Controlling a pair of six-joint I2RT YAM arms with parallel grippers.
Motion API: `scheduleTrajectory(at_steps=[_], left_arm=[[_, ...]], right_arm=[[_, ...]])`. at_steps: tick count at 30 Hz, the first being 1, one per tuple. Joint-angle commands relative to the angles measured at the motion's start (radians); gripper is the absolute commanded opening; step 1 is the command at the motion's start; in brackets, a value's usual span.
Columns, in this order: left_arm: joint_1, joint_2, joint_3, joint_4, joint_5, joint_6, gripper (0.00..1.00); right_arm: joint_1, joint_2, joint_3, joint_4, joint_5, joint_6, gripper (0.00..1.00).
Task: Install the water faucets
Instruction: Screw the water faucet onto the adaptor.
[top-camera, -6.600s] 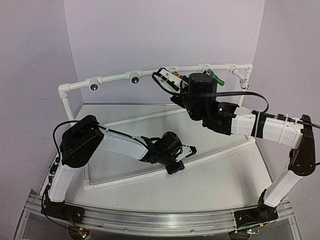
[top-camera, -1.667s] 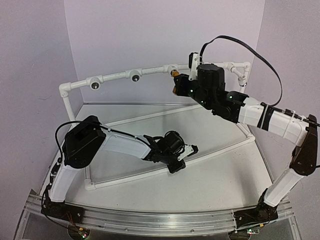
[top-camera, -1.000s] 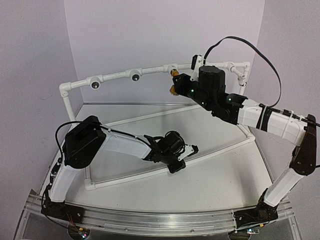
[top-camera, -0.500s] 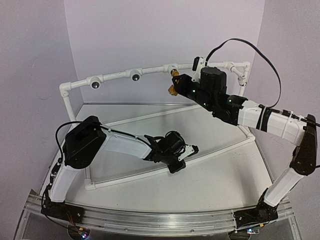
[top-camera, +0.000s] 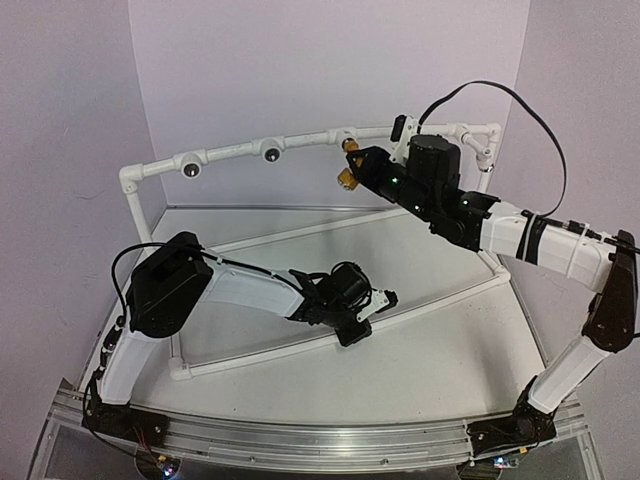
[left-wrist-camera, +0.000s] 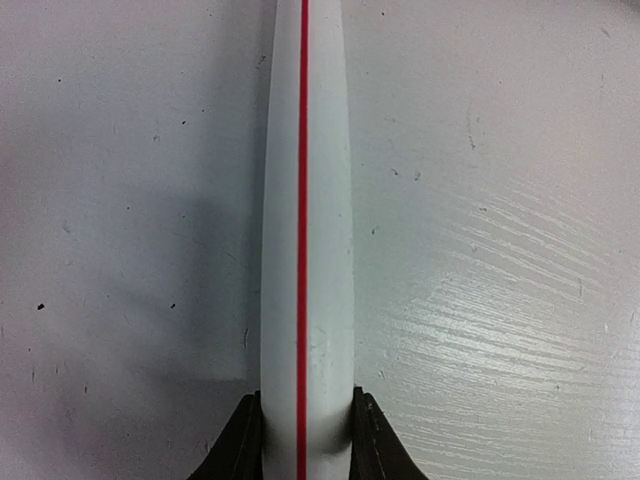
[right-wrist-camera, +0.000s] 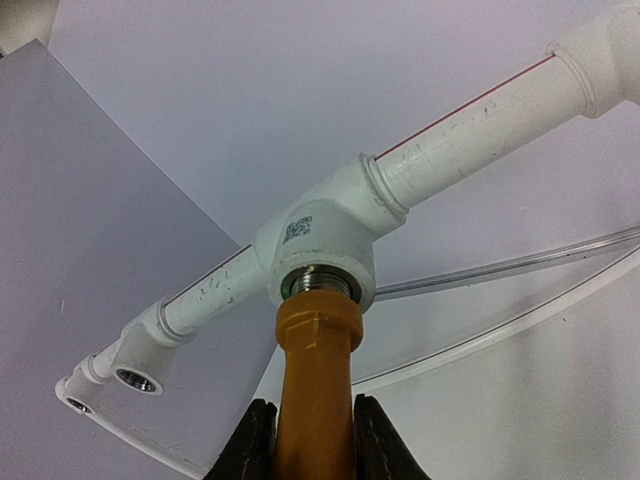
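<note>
We see the right gripper (right-wrist-camera: 305, 408) up at the pipe frame, clenched on the yellow-orange faucet (right-wrist-camera: 318, 345), one finger on each flank of its body. The faucet's long axis runs across the gripper's pointing direction, with an end sticking out on either side of the fingers. The threaded end points toward the rail. That end sits at the mouth of the tee fitting (right-wrist-camera: 320, 235) just to the side of the fingertips. A band of thread shows between the orange collar and the socket lip; we can't tell how deep it is engaged. The top rail (right-wrist-camera: 470, 125) crosses square to the faucet axis, just beyond the threaded end. Two open sockets (right-wrist-camera: 135, 378) sit further along the rail, off to the gripper's left.

The left gripper (left-wrist-camera: 303, 405) is down low, clamped around a white pipe (left-wrist-camera: 303, 200) with a red stripe. The pipe runs straight ahead out of the fingers, lying along the table (left-wrist-camera: 500, 200).
</note>
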Motion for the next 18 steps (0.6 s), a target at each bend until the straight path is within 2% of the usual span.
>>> scheduleTrajectory(at_steps=[1, 18], left_arm=[[-0.084, 0.110, -0.013, -0.093, 0.110, 0.049, 0.00], [-0.090, 0.111, -0.009, -0.099, 0.117, 0.049, 0.00]], right_arm=[[-0.053, -0.048, 0.021, 0.303, 0.002, 0.069, 0.00], [-0.082, -0.016, -0.016, 0.433, -0.020, 0.275, 0.00]])
